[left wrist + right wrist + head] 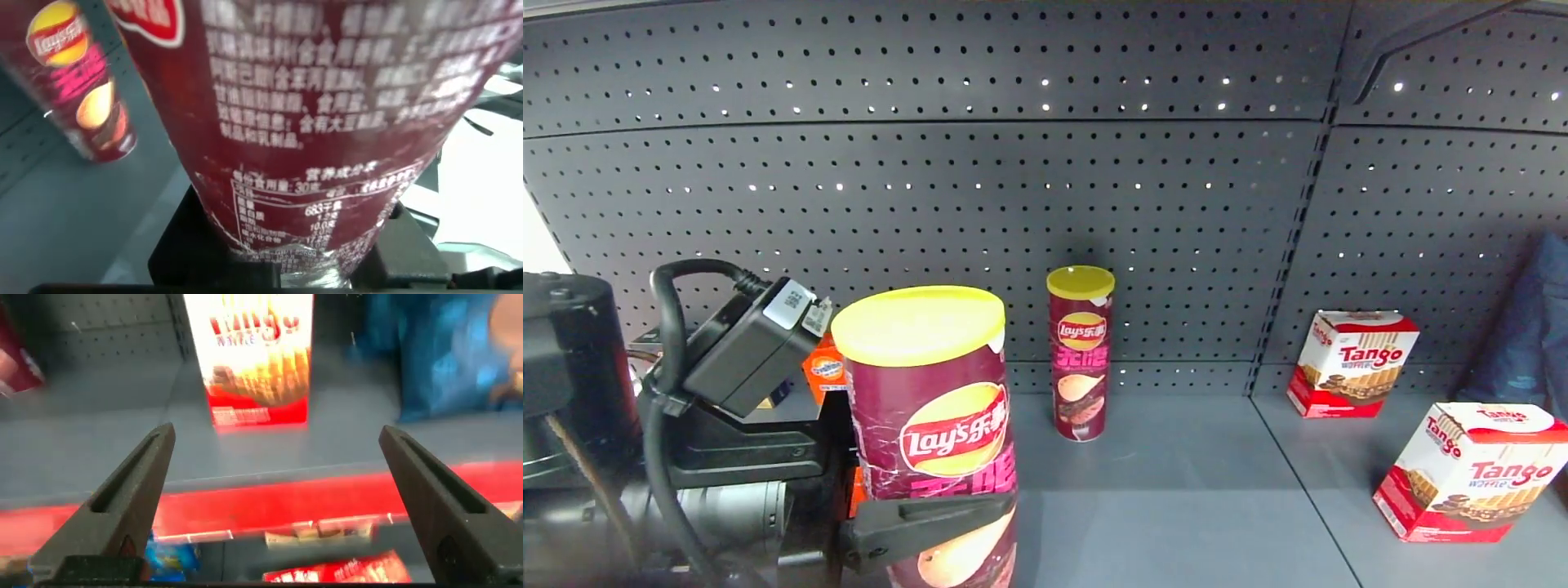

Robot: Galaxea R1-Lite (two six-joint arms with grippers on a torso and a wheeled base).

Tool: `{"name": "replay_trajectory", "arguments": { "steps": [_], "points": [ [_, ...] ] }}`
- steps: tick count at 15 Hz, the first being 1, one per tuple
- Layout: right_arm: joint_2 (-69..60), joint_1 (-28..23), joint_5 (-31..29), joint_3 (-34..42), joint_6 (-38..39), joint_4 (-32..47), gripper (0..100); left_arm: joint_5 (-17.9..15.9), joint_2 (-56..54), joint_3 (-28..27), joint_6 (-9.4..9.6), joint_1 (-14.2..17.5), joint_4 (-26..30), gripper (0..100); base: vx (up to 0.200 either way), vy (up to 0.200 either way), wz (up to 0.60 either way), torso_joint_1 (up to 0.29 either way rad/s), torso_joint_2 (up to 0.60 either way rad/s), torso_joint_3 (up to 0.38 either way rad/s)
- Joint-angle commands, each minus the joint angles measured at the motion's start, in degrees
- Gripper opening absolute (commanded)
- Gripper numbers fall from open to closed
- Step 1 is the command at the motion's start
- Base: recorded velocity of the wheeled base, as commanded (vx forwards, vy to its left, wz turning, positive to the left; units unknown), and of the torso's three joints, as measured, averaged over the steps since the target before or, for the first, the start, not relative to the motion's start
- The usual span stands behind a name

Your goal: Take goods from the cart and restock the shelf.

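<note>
My left gripper [915, 523] is shut on a dark red chips can [935, 433] with a yellow lid, held upright at the left front of the grey shelf [1176, 490]. The same can [319, 122] looms close in the left wrist view. A second chips can [1081, 353] stands farther back on the shelf, also seen as the far can [78, 77]. My right gripper [278, 506] is open with nothing between its fingers, in front of the shelf's red front edge [270, 506], facing a wafer box [249, 359].
Two red and white wafer boxes [1352, 363] [1470, 474] stand on the right shelf section, with a blue bag [1527, 335] at the far right. An orange packet [825, 367] sits behind my left arm. Perforated back panel [1013, 204] rises behind. Open shelf floor lies between the cans and boxes.
</note>
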Motion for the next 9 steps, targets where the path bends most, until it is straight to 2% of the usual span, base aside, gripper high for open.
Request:
{"name": "replay_trajectory", "arguments": {
  "steps": [1, 4, 6, 7, 9],
  "points": [
    [16.61, 2.07, 3.66, -19.95, 8.47, 0.82, 100, 1.23, -1.78, 1.26, -0.11, -0.02, -0.01, 0, 0.0, 0.0, 0.0, 0.0, 0.0, 0.0],
    [18.46, 10.5, 12.01, -25.05, -7.52, 4.24, 100, 2.46, -1.87, 0.2, -0.11, 0.07, -0.01, 0, 0.0, 0.0, 0.0, 0.0, 0.0, 0.0],
    [29.35, 13.84, 14.38, -32.43, -12.71, 8.73, 100, 2.28, -1.61, -0.76, -0.29, 0.34, 0.08, 0, 0.0, 0.0, 0.0, 0.0, 0.0, 0.0],
    [33.49, 16.83, 17.63, -34.28, -14.9, 8.55, 100, 2.11, -1.52, -1.29, -0.29, 0.77, 0.08, 0, 0.0, 0.0, 0.0, 0.0, 0.0, 0.0],
    [42.19, 21.4, 17.72, -35.77, -18.24, 5.91, 100, 1.67, -0.2, -3.22, -0.46, 1.48, -0.01, 0, 0.0, 0.0, 0.0, 0.0, 0.0, 0.0]
  ]
}}
